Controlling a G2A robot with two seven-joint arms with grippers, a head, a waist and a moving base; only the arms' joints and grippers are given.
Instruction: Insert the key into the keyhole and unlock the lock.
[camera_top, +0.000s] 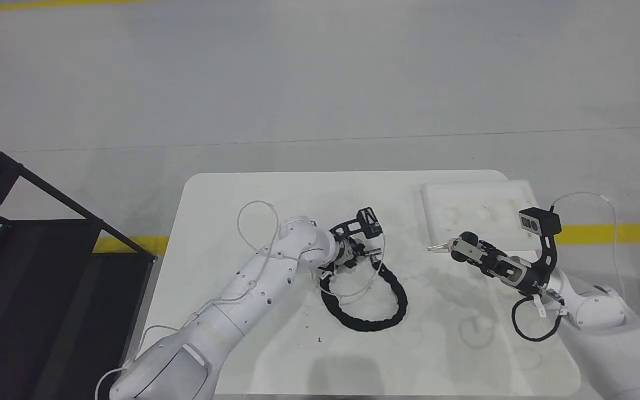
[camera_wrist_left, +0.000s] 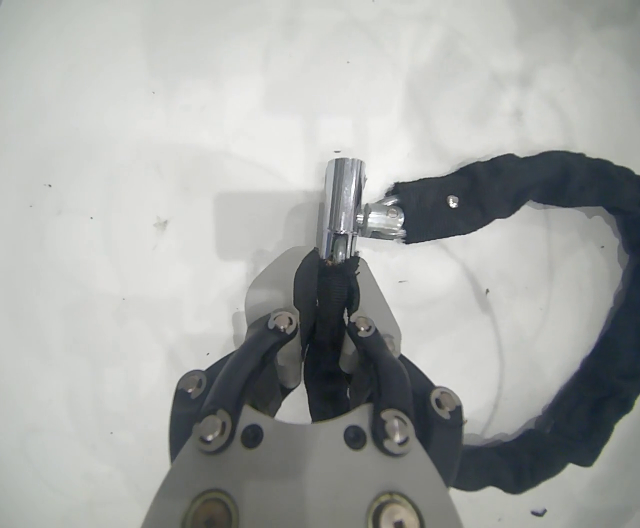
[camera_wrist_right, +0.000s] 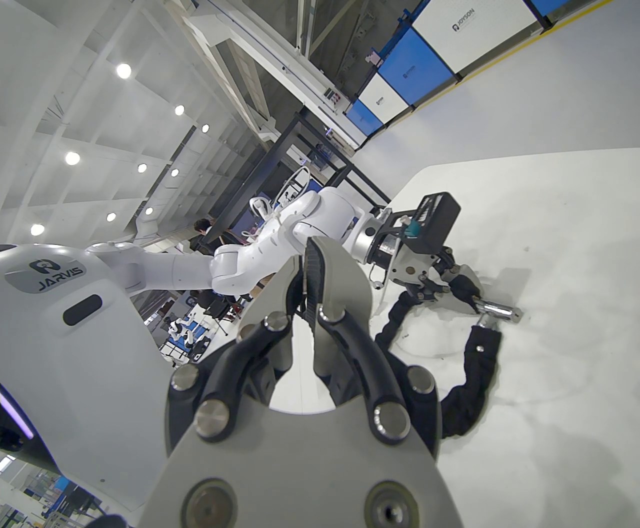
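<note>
Left pincer (camera_wrist_left: 330, 272) clamps chain (camera_wrist_left: 575, 190) behind lock (camera_wrist_left: 345, 200) | right pincer (camera_top: 452, 245) pinches key (camera_top: 436, 247), well right of lock | lock's long axis runs left-right, toward key.

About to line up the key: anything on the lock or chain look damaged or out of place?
Only wear: the chain's black sleeve is frayed at both ends by the chrome lock. The left pincer grips that sleeve just behind the lock; the right pincer holds the key apart from it.
</note>
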